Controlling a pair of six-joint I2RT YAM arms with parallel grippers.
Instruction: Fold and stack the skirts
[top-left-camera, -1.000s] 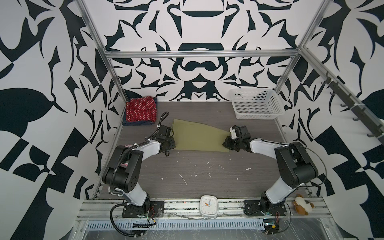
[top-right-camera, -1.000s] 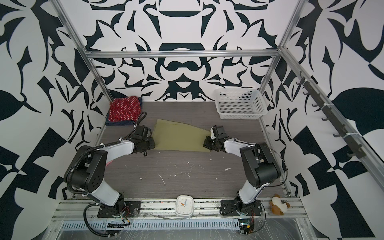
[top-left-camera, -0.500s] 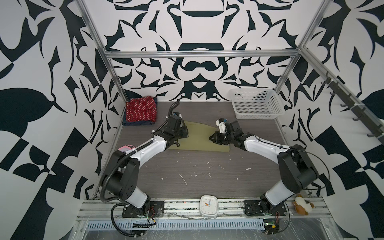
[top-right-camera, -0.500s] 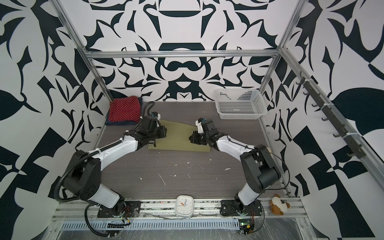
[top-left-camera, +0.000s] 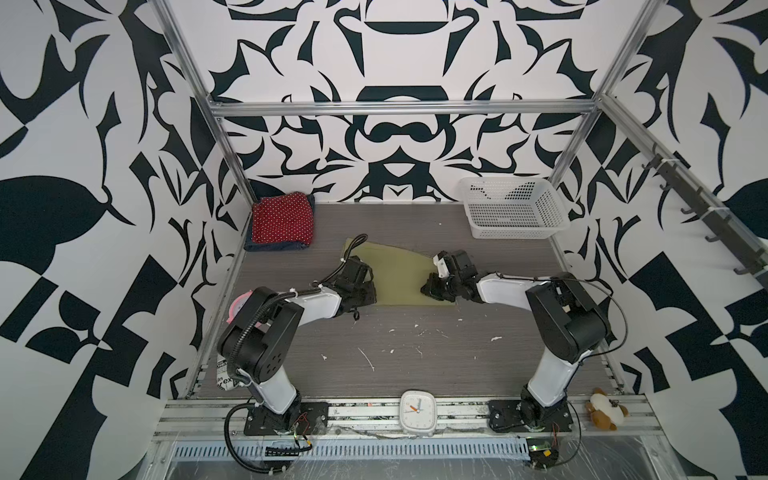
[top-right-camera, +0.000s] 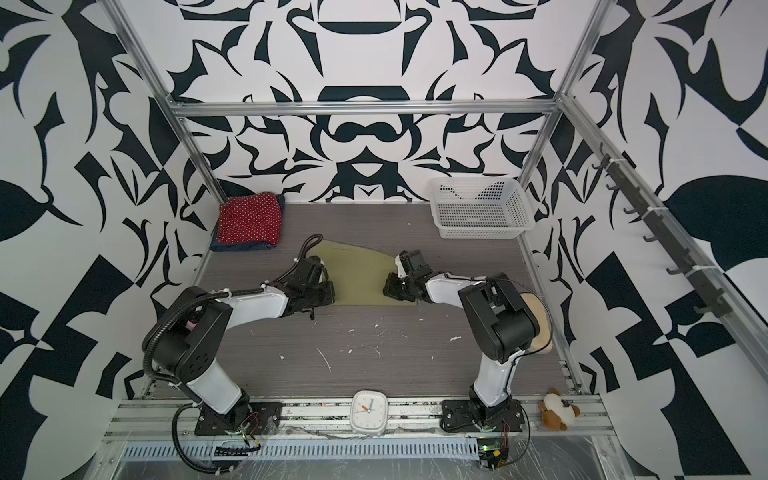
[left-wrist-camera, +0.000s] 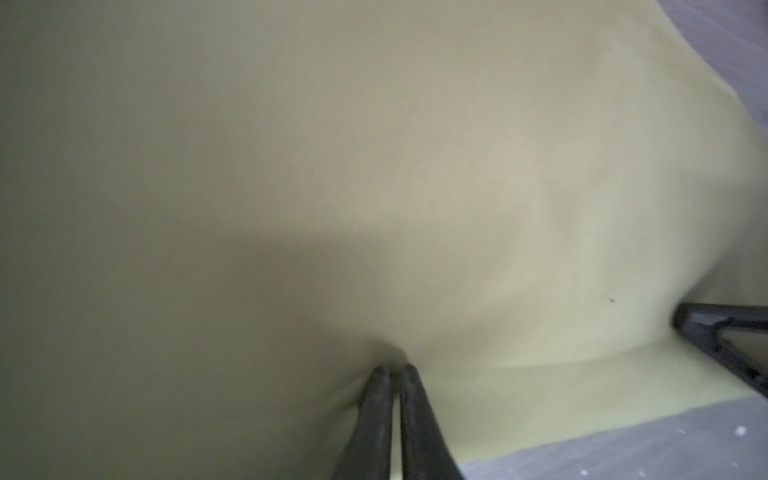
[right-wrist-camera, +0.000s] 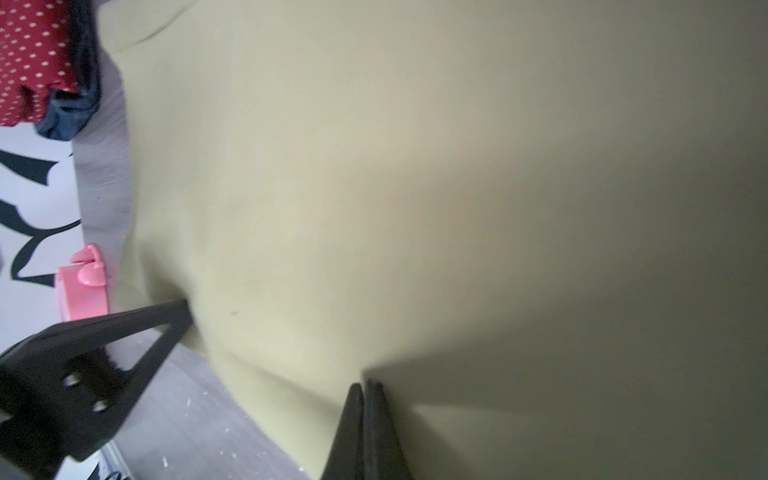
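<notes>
Back from the far edge, left gripper (left-wrist-camera: 395, 368) and right gripper (right-wrist-camera: 366, 384) now sit clamped on the olive skirt (top-left-camera: 399, 274) at mid-frame, mid-fold; the red skirt (top-left-camera: 282, 224) lies stacked upper left.

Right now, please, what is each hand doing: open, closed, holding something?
Left hand: closed, pinching the green skirt.
Right hand: closed, pinching the same green skirt.
</notes>
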